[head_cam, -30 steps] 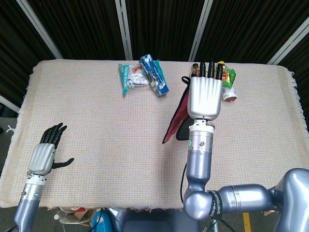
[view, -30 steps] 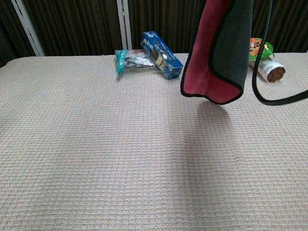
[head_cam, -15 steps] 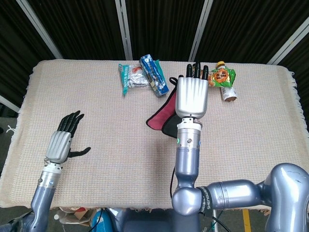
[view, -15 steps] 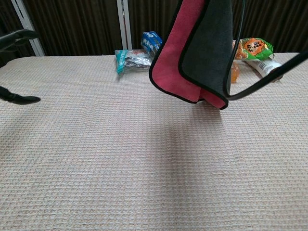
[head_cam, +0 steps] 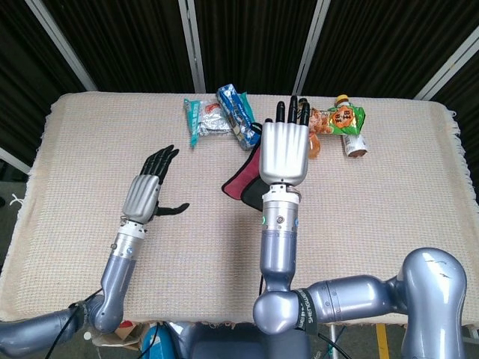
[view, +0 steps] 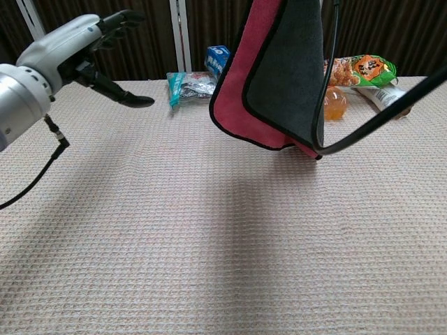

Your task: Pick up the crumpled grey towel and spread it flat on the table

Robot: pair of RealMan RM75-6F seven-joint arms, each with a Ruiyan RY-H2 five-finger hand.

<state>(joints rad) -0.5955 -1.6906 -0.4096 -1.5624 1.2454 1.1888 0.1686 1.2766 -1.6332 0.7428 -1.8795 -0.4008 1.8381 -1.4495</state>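
Note:
The towel [view: 279,77], dark grey on one face and red on the other with a black hem, hangs folded in the air above the table's middle. My right hand [head_cam: 283,149] holds it from above, and in the head view only its lower edge [head_cam: 241,183] shows beside the hand. The grip itself is hidden under the palm. My left hand [head_cam: 148,188] hovers over the table to the left of the towel, fingers apart and holding nothing; the chest view shows my left hand [view: 80,50] at the upper left.
At the table's far edge lie a blue box [head_cam: 239,118], a clear wrapped packet [head_cam: 204,120], an orange and green snack bag [view: 343,70], a white bottle [view: 374,70] and a small orange bottle [view: 335,105]. A black cable [view: 370,122] hangs by the towel.
My right hand carried the towel leftward toward the table's middle. My left hand rose and moved right toward the towel.

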